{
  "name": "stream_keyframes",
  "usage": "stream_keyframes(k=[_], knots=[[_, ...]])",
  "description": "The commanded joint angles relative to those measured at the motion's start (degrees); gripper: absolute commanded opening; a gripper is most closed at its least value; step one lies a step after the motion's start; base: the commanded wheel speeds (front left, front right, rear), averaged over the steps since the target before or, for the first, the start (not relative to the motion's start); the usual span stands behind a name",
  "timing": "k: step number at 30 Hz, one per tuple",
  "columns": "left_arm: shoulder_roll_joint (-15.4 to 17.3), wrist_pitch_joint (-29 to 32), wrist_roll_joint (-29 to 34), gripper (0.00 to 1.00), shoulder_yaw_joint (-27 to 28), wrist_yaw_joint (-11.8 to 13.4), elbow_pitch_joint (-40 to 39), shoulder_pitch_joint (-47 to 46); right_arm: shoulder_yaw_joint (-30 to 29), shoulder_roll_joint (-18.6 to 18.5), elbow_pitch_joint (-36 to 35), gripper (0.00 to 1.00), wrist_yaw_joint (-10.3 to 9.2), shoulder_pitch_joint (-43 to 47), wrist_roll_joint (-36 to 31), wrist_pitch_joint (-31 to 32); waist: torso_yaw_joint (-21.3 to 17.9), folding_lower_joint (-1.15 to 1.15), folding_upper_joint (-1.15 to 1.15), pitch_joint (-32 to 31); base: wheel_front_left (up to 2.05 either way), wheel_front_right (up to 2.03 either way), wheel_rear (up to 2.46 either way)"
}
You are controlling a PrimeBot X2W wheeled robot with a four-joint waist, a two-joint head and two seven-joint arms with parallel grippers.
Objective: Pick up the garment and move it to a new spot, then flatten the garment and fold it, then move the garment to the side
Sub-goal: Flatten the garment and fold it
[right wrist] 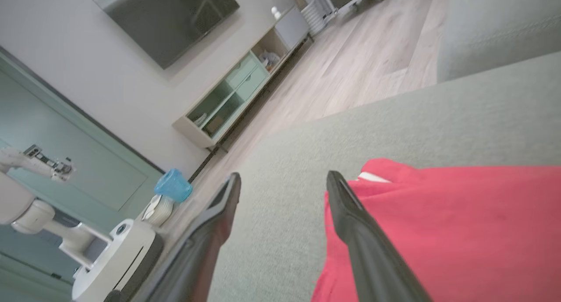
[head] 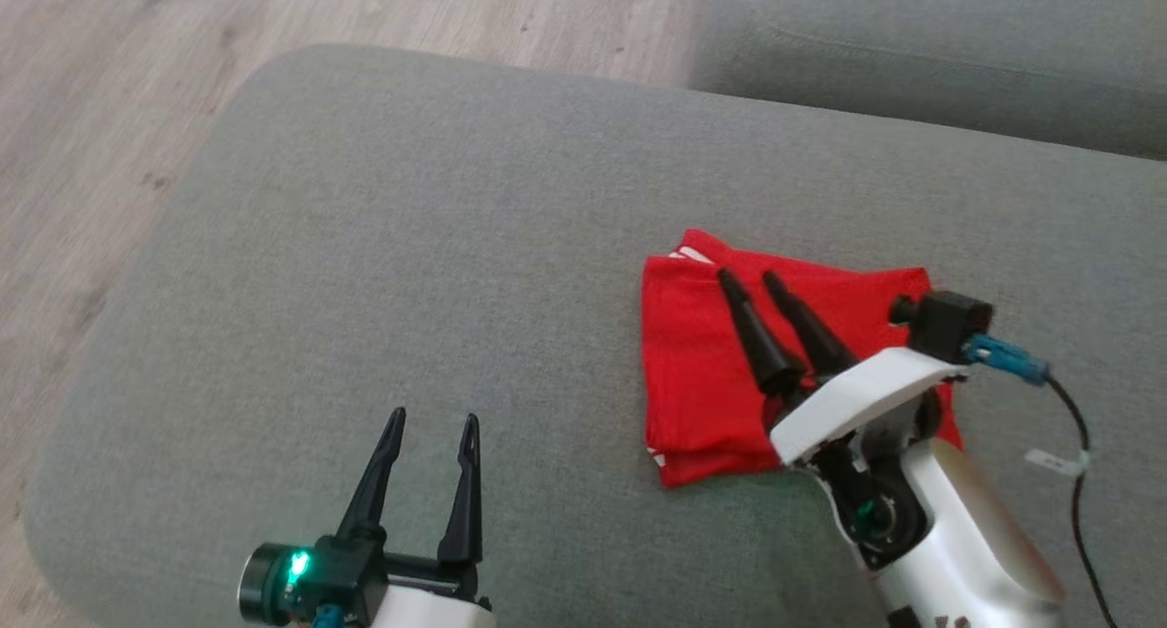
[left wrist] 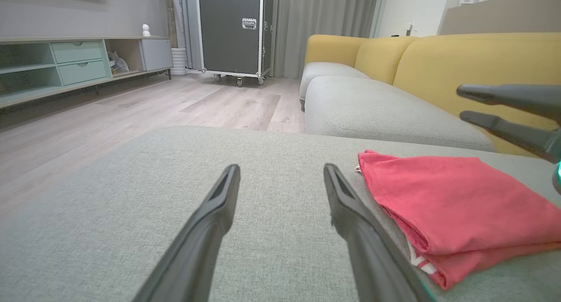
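r end effector (head: 748, 279) apart over folded red garment (head: 693, 382); l end effector (head: 435, 418) apart too

No word, number or brand can be read anywhere. The red garment (head: 702, 373) carries scraps of white print (left wrist: 418, 260). Some sit at its folded near corner, just right of the left gripper's (left wrist: 281, 166) right finger in the left wrist view (a few slanted strokes, cut off by the fold, spelling nothing). A small white patch (right wrist: 372, 177) lies at its far edge, just past the tip of the right gripper's (right wrist: 284, 174) right finger in the right wrist view. A white tag (head: 1058, 462) hangs well to the right of the right gripper's fingers (head: 748, 323) in the head view; its face is too small to read.
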Motion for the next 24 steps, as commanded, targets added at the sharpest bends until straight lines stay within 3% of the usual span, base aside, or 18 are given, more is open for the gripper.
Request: stream_keyframes(k=[1,7,15,20,24], knots=[[-0.5,-0.5,0.2,1.00,2.2,0.0,-1.6,-1.8,-0.1,0.8,-2.3,1.00,-0.04,-1.7,-1.0,-1.8,-1.1,0.00,0.00,-1.0,0.00,0.00,0.00],[-0.7,-0.5,-0.1,1.00,3.5,0.4,-1.6,-0.7,-4.9,-2.5,-3.8,1.00,-0.04,0.5,-4.6,-8.1,-4.2,0.00,0.00,-3.5,0.00,0.00,0.00],[-0.8,-0.5,-1.1,1.00,6.4,1.4,-2.0,1.8,-8.5,-12.0,-4.1,1.00,-0.04,7.4,-12.5,-18.0,-7.4,0.00,0.00,-6.2,0.00,0.00,0.00],[-0.8,-0.5,-2.0,1.00,7.3,2.0,-2.4,3.7,-9.9,-14.4,-3.8,1.00,-0.04,12.9,-16.4,-19.7,-8.7,0.00,0.00,-7.3,0.00,0.00,0.00],[-0.9,-0.5,-2.4,1.00,7.9,2.2,-3.2,6.4,-13.5,-13.0,-6.5,1.00,-0.04,20.2,-22.0,-19.9,-9.9,0.00,0.00,-8.5,0.00,0.00,0.00]])
